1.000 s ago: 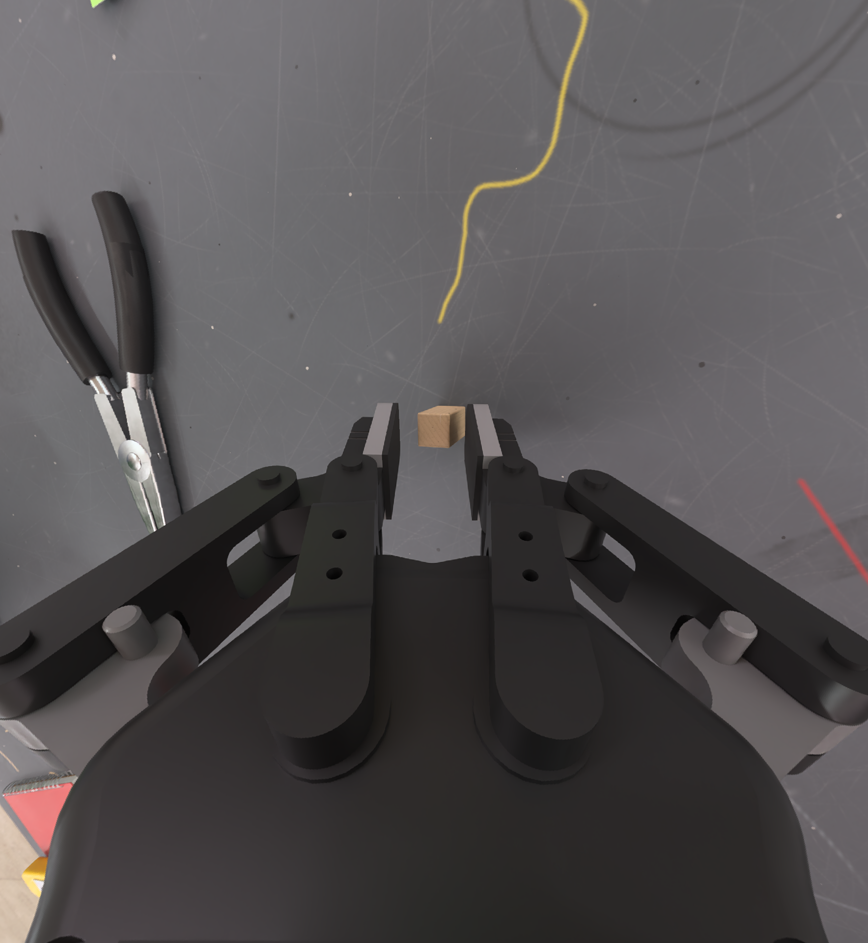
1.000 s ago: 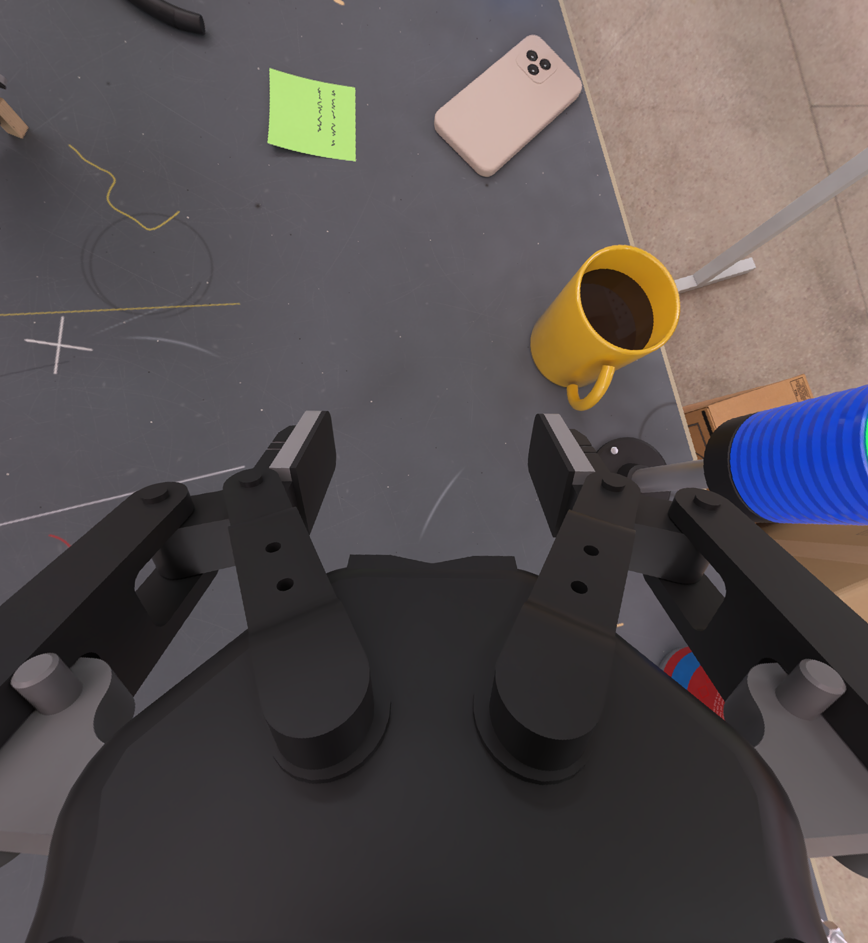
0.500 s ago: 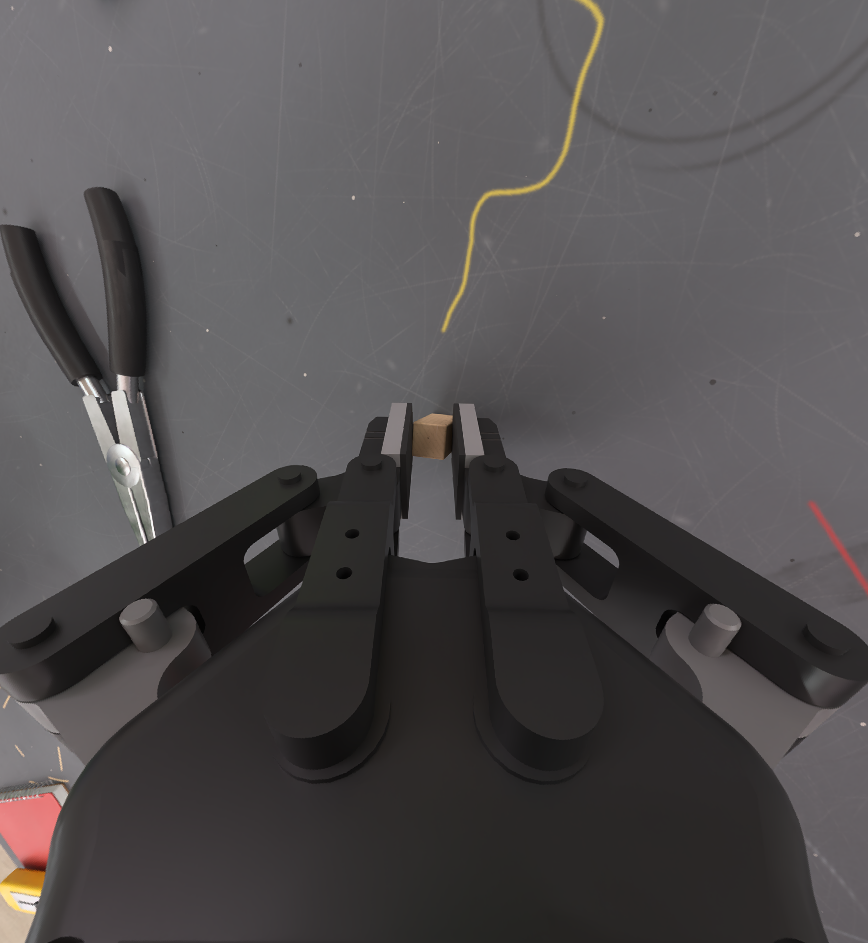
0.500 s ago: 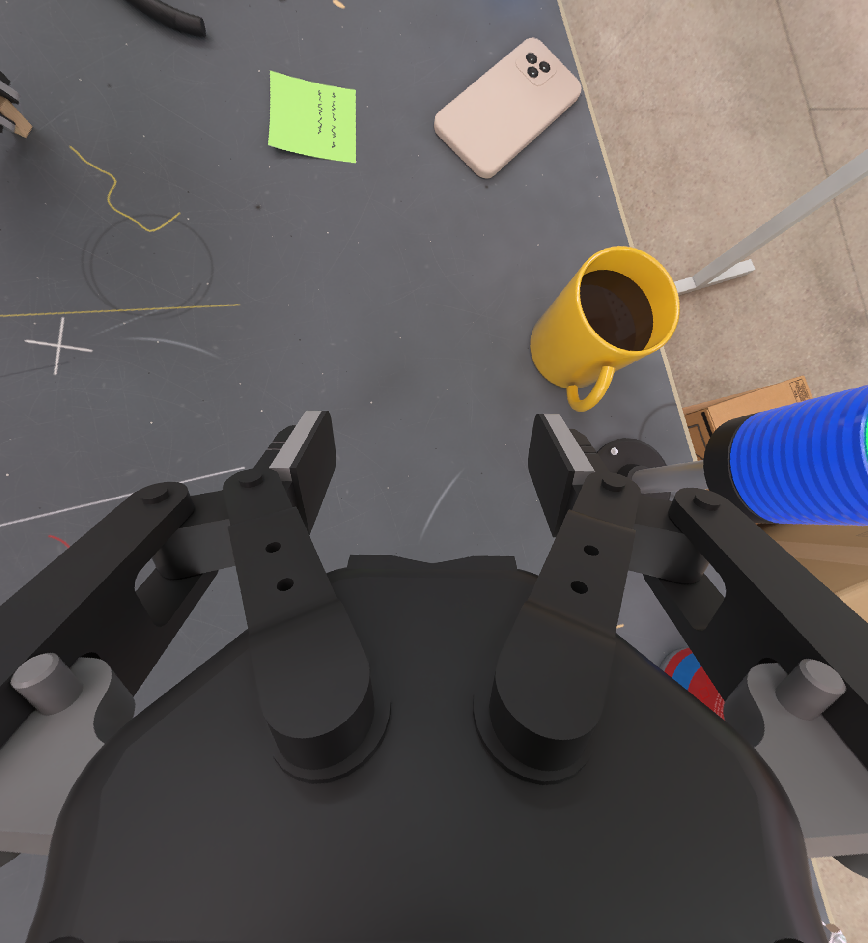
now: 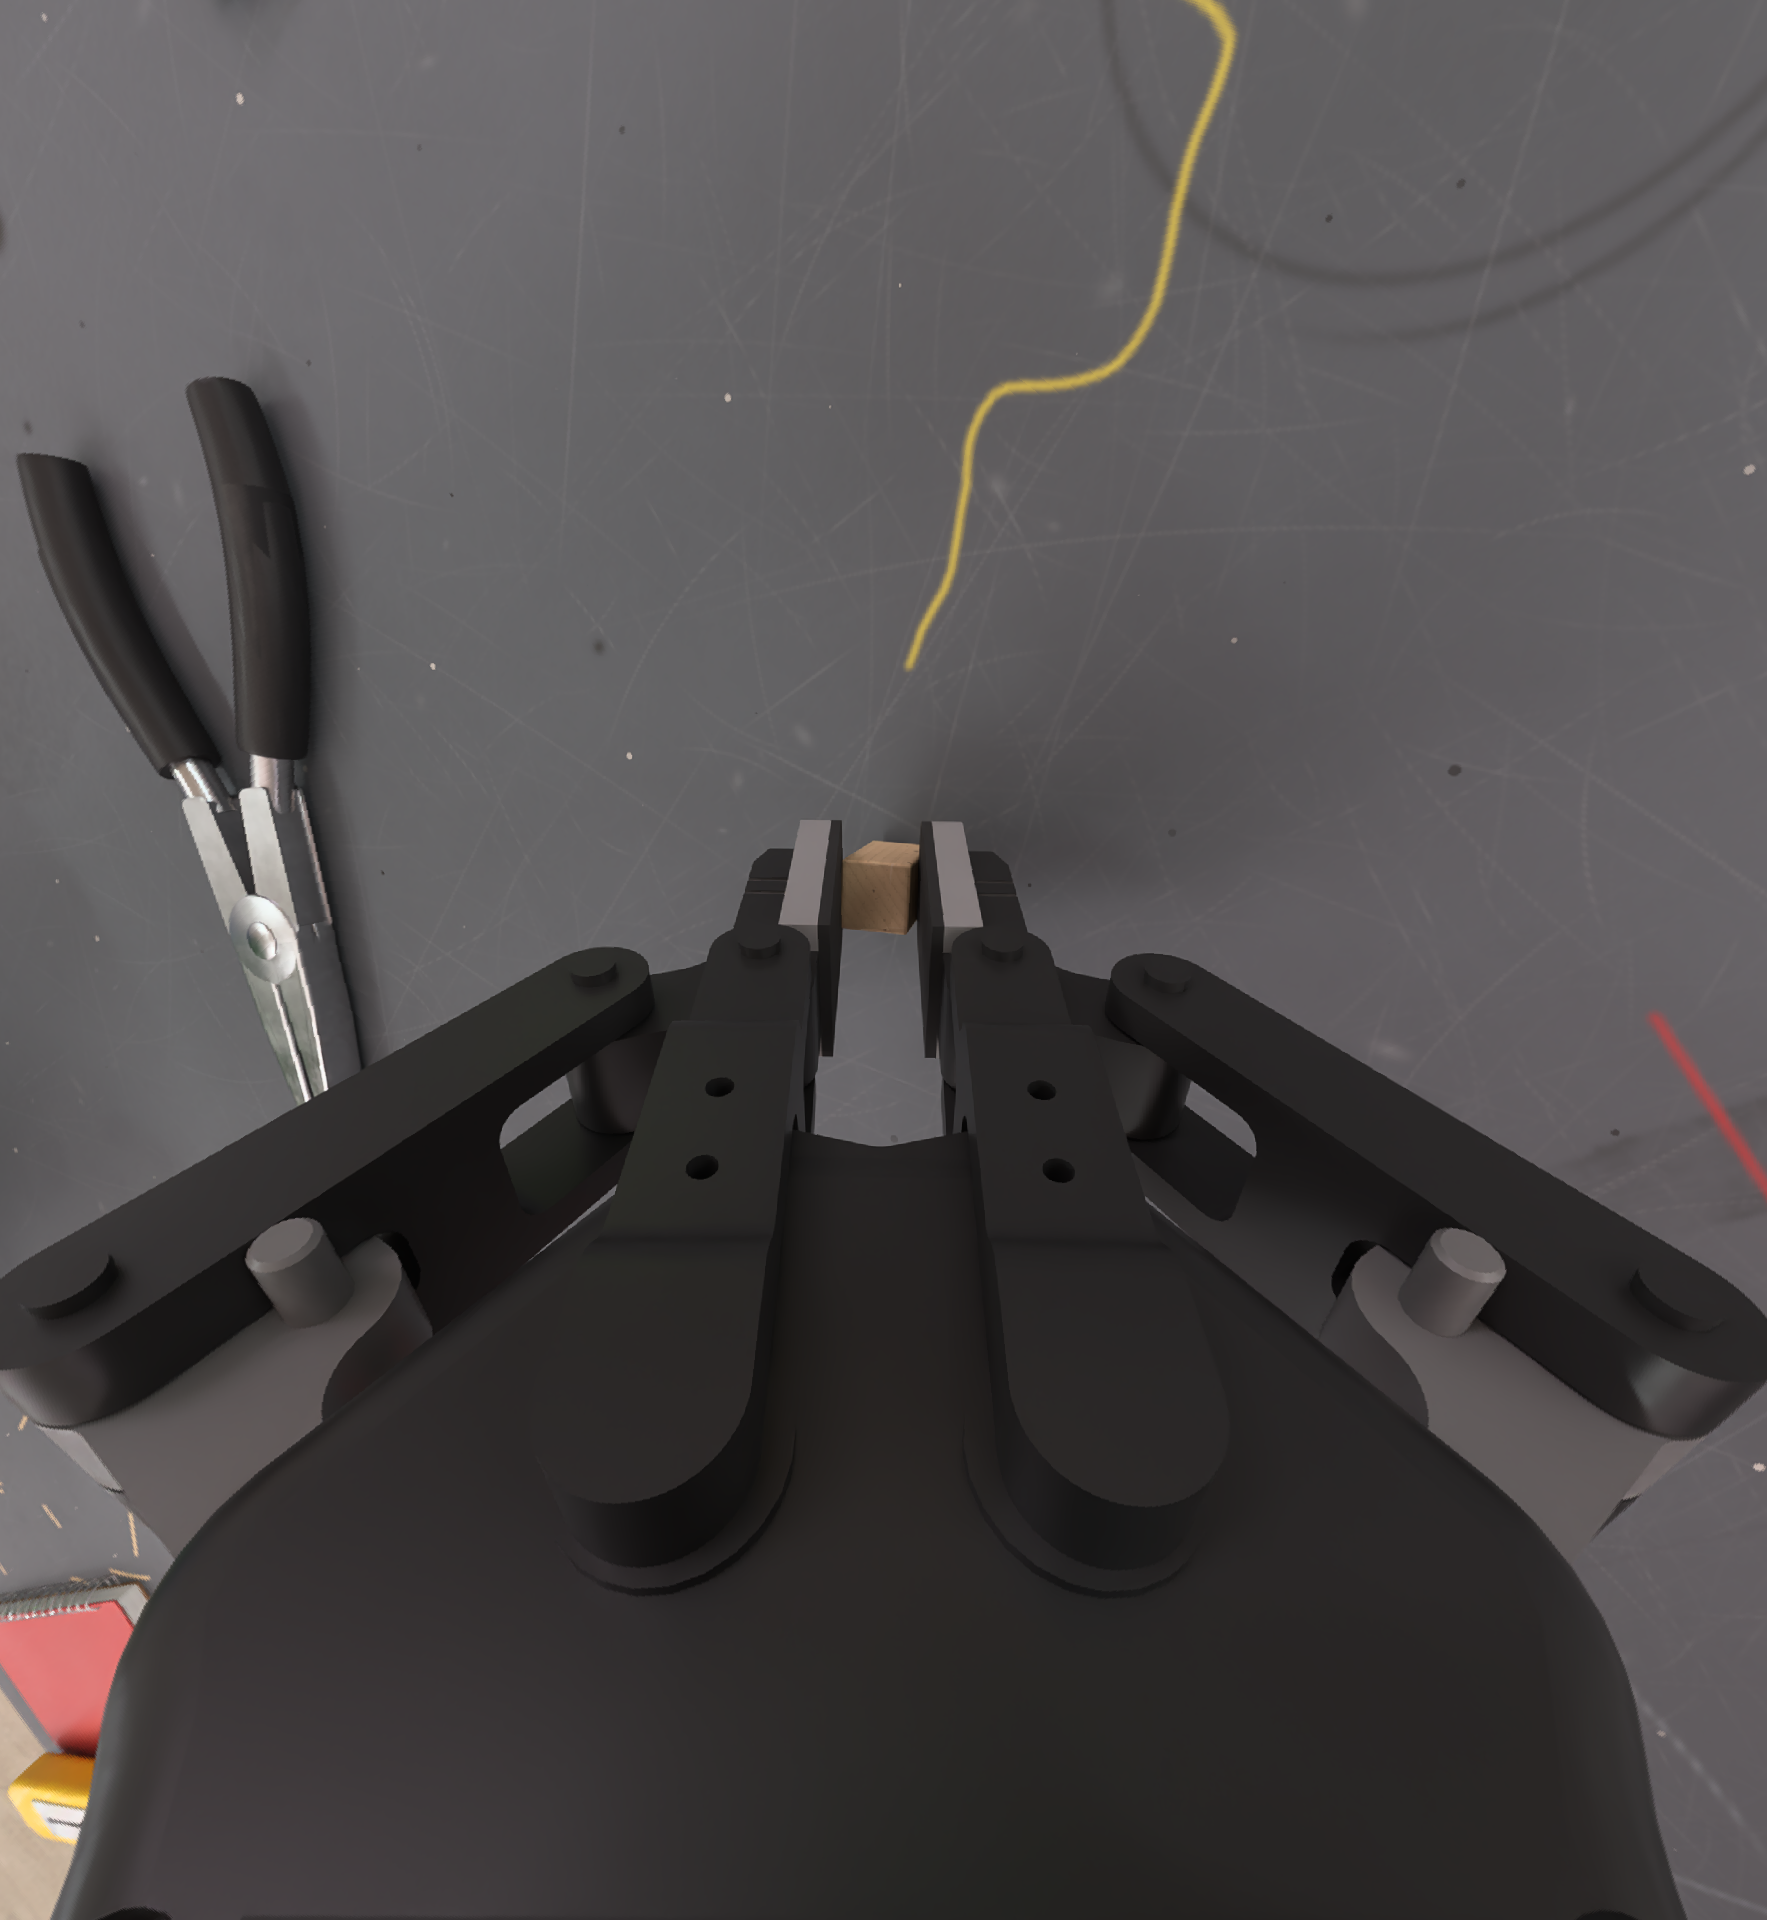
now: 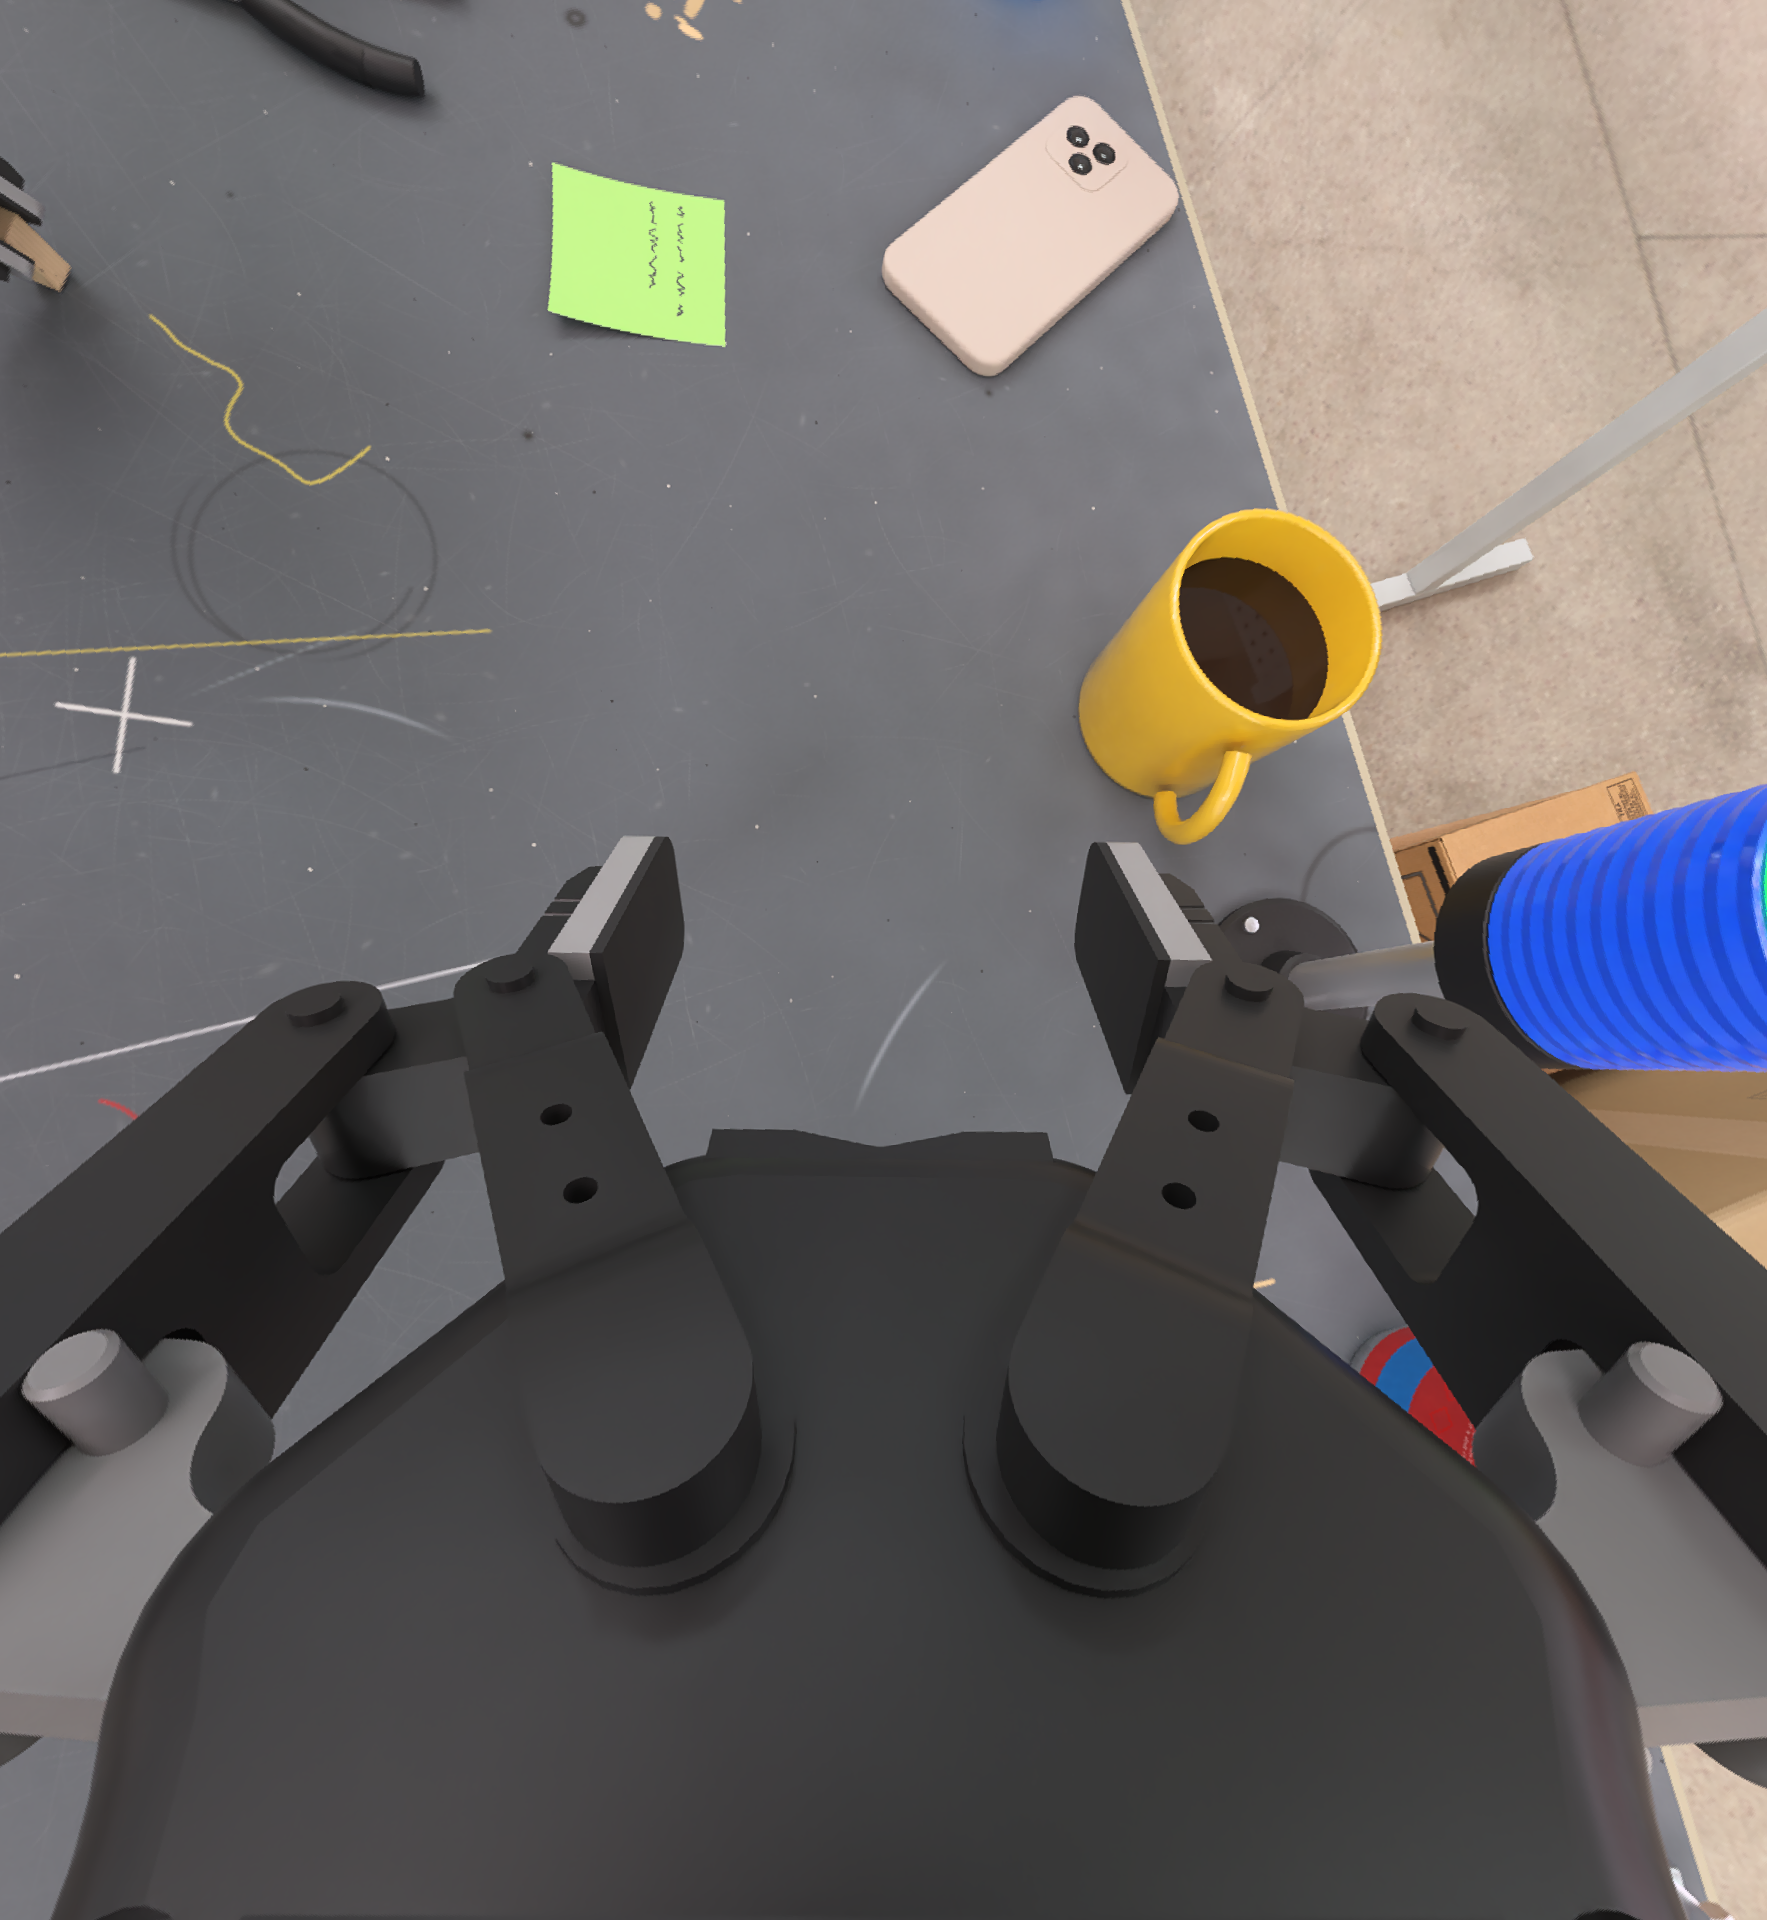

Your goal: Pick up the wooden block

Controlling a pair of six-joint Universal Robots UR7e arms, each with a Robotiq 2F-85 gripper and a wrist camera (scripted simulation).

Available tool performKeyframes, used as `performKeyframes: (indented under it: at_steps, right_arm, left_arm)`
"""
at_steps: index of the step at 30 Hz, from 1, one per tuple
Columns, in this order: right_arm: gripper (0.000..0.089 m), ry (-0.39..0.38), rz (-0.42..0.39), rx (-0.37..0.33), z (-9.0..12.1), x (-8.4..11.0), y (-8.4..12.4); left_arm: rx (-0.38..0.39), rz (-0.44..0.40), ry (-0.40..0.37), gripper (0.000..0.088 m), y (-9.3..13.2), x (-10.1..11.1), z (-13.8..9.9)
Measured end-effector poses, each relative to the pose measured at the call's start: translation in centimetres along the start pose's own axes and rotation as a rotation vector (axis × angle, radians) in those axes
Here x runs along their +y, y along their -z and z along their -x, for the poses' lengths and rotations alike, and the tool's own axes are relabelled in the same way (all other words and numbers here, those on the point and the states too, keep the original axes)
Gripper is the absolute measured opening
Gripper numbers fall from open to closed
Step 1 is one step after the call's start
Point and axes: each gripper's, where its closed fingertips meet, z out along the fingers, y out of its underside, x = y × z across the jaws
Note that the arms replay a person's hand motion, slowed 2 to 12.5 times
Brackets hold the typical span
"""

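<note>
Block, place: I find the wooden block (image 5: 880, 888) between the two pads of the left pincer (image 5: 880, 883), low over the grey worktop (image 5: 1378, 623). Whether it sits on the surface or has just cleared it, I cannot tell from either view.

Block, landmark fix: it lies just short of the near end of the yellow string (image 5: 1066, 384), with the pliers (image 5: 235, 727) well off to the left of it.

Block, handling (my judgement): small, stiff and light. Plain wood should give fair friction, so I expect no crushing and little slip. Being so small, it could twist out if held off-centre.

Block, where to hold: across two opposite flat faces, near the middle. That is how the pads (image 5: 811, 873) sit on it now.

Left pincer: drawn in to nearly the block's width, both pads touching its side faces. I read this as clamped on the block.

Right pincer (image 6: 879, 935): spread wide, nothing between its fingers, touching nothing. It hangs over bare worktop, far from the block, with the yellow mug (image 6: 1232, 665) close on its right.

Cross-check: from the right wrist view the block (image 6: 22, 244) shows pinched between the other arm's fingers, beyond the string.

Next step (judgement): a straight lift.
</note>
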Motion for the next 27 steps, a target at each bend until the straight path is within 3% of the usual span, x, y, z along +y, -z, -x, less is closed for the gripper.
performKeyframes:
  at_steps: [14, 27]
  right_arm:
    - [0.0674, -0.001, 0.001, 0.001, 0.0, 0.0, 0.0]
    - [0.0673, 0.003, 0.005, 0.001, 0.0, 0.0, 0.0]
  left_arm:
    - [-0.008, -0.063, 0.016, 0.0132, 3.0, -1.5, 0.3]
    - [-0.01, -0.282, 0.002, 0.0132, 9.4, -7.5, -0.1]
